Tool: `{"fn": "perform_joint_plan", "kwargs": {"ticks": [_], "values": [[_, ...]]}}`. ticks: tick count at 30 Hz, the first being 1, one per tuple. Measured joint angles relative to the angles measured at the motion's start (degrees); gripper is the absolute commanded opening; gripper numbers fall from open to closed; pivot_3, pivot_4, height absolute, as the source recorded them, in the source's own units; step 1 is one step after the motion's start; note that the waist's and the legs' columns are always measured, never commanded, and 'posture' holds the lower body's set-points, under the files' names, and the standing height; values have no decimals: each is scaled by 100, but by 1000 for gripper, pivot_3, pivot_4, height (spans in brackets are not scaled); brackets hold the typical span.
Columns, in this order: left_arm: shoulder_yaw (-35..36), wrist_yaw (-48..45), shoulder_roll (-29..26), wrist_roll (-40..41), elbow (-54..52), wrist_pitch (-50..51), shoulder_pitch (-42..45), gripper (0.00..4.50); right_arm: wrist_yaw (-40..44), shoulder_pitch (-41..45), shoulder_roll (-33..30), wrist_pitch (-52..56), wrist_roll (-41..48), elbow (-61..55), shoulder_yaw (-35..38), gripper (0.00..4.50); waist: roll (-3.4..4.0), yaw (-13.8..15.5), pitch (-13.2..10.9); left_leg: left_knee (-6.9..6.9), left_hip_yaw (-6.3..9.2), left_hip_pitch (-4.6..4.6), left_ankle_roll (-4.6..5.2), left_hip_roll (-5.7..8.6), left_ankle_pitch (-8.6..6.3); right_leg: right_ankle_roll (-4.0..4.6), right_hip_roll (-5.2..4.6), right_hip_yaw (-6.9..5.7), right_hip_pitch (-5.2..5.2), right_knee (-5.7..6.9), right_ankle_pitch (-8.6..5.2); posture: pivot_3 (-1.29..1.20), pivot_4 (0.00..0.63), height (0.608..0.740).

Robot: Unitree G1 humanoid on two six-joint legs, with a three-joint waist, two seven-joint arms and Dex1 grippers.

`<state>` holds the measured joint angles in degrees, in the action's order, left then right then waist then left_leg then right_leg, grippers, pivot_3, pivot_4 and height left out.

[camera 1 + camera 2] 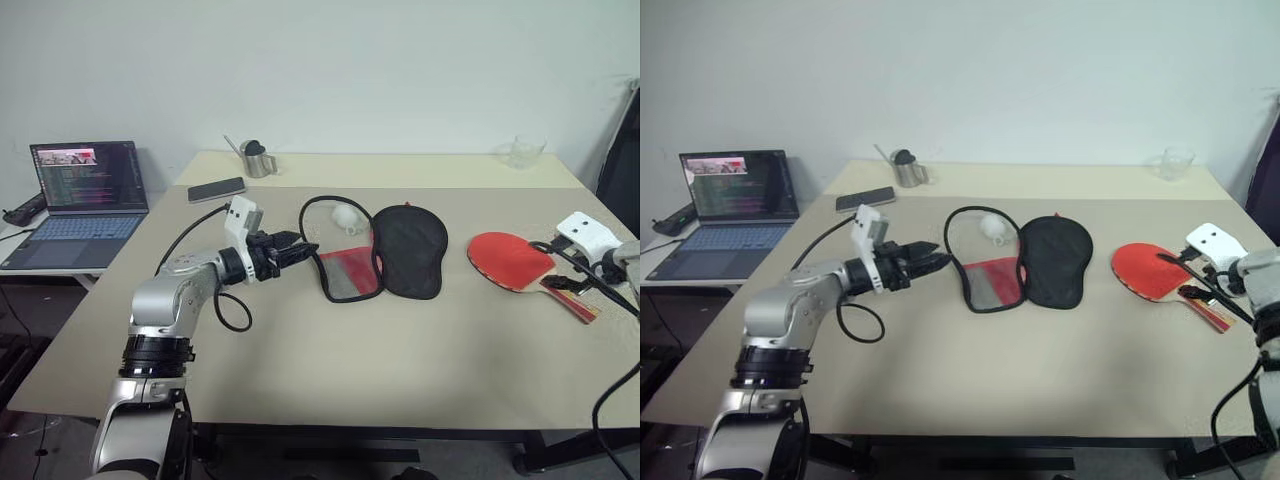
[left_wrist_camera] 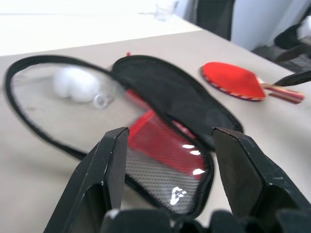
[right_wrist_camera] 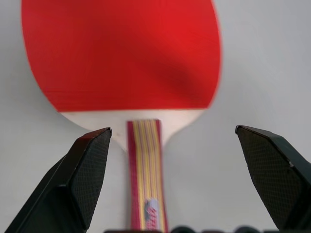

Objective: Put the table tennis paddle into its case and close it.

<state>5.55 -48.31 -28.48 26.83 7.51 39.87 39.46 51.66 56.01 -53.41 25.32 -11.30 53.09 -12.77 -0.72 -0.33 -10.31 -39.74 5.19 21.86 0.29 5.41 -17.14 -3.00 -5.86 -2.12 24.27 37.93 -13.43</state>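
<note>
Head views: case (image 1: pixel 385 252) lying unzipped at centre of the worktop (image 1: pixel 300 350), black flap spread to the right, red mesh side and zip loop to the left; table tennis paddle (image 1: pixel 515 262) flat at right of frame, well apart from the case, handle pointing to lower right. Left pincer (image 1: pixel 296 249) hovering just left of the case, fingers apart and holding nothing. Right pincer (image 1: pixel 1196 282) over the paddle handle at far right. Left wrist view: both black fingers spread wide, case straight ahead between them, paddle in upper right. Right wrist view: fingers fully open on either side of the striped wooden handle, red face in upper half, nothing gripped. Probably light and stiff, this paddle, with grippy rubber; best taken at the handle. Case soft and floppy, likely needing one flap held while sliding the blade in.
</note>
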Motion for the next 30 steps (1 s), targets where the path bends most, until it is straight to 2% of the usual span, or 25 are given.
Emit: {"fn": "perform_joint_plan", "kwargs": {"ticks": [10, 30], "values": [[40, 226, 19, 226, -439, 208, -302, 2940, 474, 727, 277, 149, -433, 1196, -293, 4500, 1, -15, 0, 0, 1, -1, 1, 0, 0, 1, 0, 2, 1, 2, 0, 0, 150, 740], [45, 453, 67, 249, -663, 246, -411, 2940, 66, 1228, 859, 153, -774, 2174, -266, 4500, 1, -124, 1, 0, 1, -1, 0, 1, -1, 1, 0, 3, 0, 2, 1, 0, 150, 740]]}}
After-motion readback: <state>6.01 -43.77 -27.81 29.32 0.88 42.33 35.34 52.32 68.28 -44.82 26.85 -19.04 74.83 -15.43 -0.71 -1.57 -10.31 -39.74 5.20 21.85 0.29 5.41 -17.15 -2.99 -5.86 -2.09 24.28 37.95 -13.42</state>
